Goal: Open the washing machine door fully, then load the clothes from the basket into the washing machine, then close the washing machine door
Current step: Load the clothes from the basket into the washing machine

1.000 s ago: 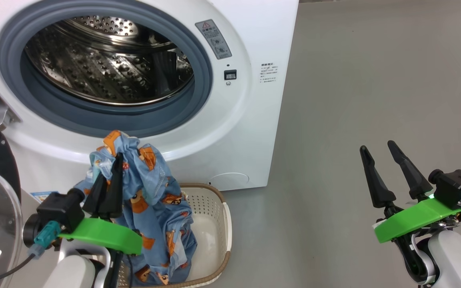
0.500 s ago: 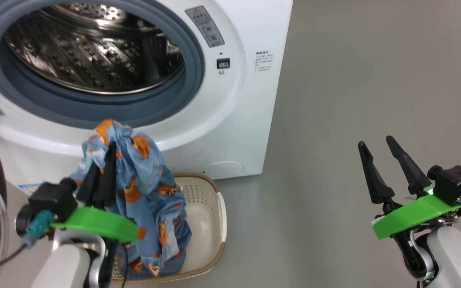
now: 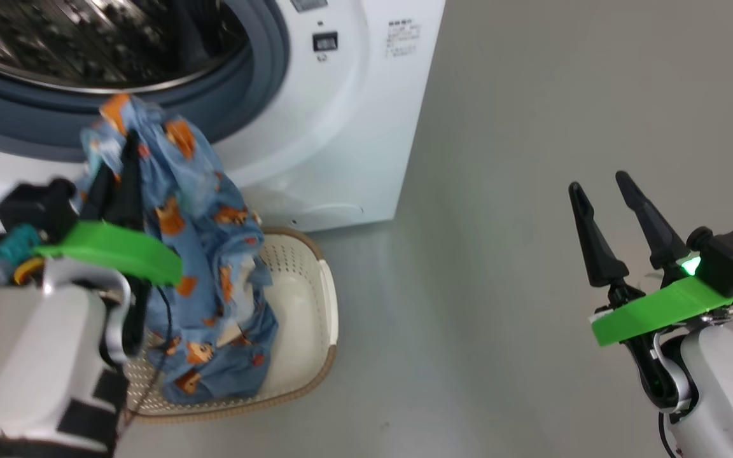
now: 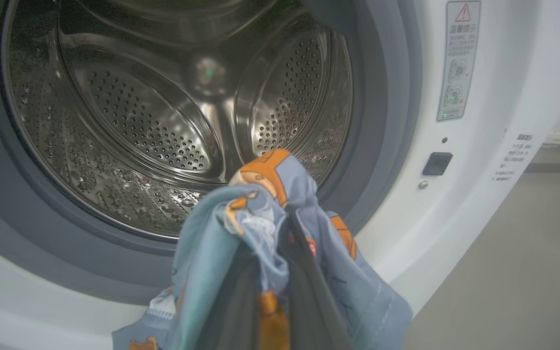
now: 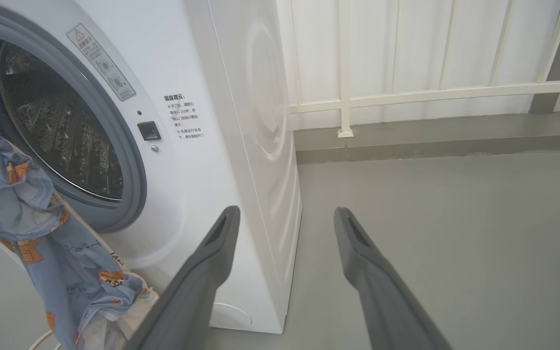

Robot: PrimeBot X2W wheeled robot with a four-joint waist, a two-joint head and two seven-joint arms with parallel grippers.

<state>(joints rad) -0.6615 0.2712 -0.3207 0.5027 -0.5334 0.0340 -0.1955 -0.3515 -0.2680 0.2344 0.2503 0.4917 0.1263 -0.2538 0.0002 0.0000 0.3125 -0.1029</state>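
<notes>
— Item one, left gripper?
— Clenched on the clothes. Both dark fingers are pressed into the top bunch of the fabric; the wrist view shows the cloth wrapped over the fingers.

— Clothes, location?
— Light blue with orange-brown figures. The top is held up in front of the lower edge of the washing machine opening, outside the drum. The lower end hangs down into the basket.

— Basket?
— Cream, perforated, brown rim. It stands on the floor just before the machine's front, below the opening.

— Washing machine?
— White front loader. The opening is uncovered, ringed by a blue-grey seal. The steel drum holds no fabric as far as the wrist view reaches.

— Item two, right gripper?
— Released, its fingers spread with nothing between them. It hangs over bare floor, well apart from the basket and to the right of the machine's corner.
</notes>
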